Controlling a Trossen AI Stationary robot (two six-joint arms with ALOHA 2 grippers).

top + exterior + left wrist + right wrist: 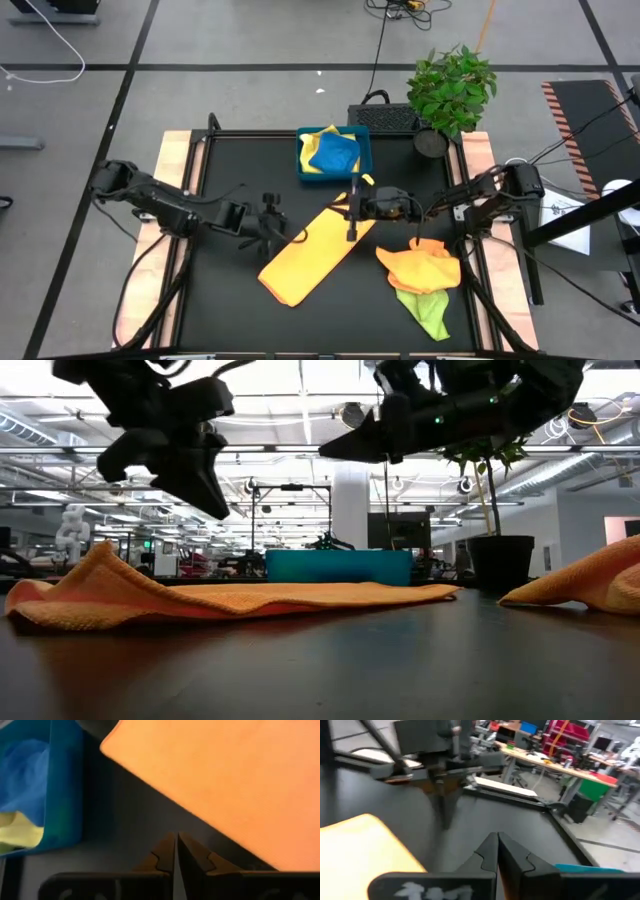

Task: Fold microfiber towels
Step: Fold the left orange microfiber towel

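An orange-yellow microfiber towel (pixel 308 251) lies folded into a long strip across the middle of the black surface (pixel 230 290), so 1 fold looks done on it and a further fold probably remains. At the near right, a crumpled orange towel (pixel 420 266) sits on top of a lime green towel (pixel 427 311); both appear unfolded. In the rigid blue rectangular tray (pixel 302 160) at the far edge lie a blue towel (pixel 336 152) and a pale yellow towel (pixel 318 133). The left gripper (pixel 270 234) hangs just left of the strip, fingers closed on nothing. The right gripper (pixel 352 212) hangs over the strip's far end, fingers also closed and empty. A potted green plant (pixel 452 92) stands in the far right corner, clear of the work.
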